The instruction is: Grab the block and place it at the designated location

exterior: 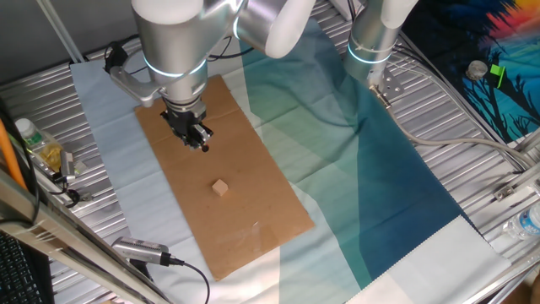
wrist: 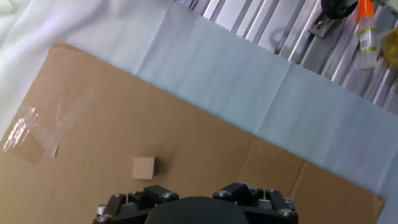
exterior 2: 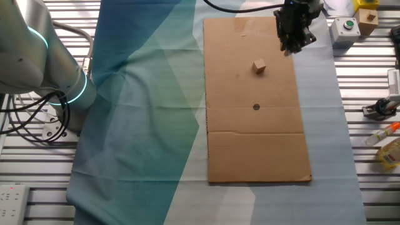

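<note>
The block (exterior: 220, 187) (exterior 2: 259, 66) (wrist: 143, 167), a small tan wooden cube, lies on the brown cardboard sheet (exterior: 253, 228) (exterior 2: 250, 150) (wrist: 205, 149). The designated location (exterior 2: 256, 107), a black dot, marks the sheet a short way from the cube. It does not show in the hand view. My gripper (exterior: 201, 139) (exterior 2: 292, 45) hangs over the sheet, apart from the cube and holding nothing. Its dark fingers are apart, with a clear gap between them. The hand view shows the gripper's black body (wrist: 196, 208) below the cube.
My silver arm's base stands on the slatted table beside the teal cloth. A button box (exterior 2: 345, 26), bottles (exterior 2: 387, 134) (wrist: 367, 31) and a cabled device (exterior: 143, 251) lie along the slatted table edges. Clear tape (wrist: 31, 134) sticks to the cardboard.
</note>
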Controlling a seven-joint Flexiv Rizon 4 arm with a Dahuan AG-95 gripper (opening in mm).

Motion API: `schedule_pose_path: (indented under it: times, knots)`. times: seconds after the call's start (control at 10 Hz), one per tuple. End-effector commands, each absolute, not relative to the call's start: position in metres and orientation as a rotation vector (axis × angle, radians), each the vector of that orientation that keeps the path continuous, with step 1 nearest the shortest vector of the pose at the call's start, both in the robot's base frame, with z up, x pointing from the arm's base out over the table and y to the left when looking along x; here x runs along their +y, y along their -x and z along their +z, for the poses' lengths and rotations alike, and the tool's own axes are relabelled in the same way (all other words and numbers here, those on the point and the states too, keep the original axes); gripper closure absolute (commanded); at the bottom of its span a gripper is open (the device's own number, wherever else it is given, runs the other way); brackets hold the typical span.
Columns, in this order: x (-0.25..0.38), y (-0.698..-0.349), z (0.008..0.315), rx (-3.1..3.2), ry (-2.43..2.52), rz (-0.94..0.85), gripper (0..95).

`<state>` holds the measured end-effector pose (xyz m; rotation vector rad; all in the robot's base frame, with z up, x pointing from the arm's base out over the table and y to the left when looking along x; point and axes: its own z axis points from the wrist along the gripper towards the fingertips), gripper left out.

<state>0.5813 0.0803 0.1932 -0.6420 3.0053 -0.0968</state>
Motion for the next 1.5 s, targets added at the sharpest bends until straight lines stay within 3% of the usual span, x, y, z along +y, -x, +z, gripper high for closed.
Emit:
schedule_pose_path:
  times: [0.1,0.6,1.5]
  knots:
    - [0.0802,-0.5807,0.1936,3.021,0.649,-0.080,95.0]
    - [0.0802,-0.5807,0.1936,2.980,0.866,0.063,95.0]
    - [0.0802,-0.5807,0.1936,2.945,1.013,0.081,95.0]
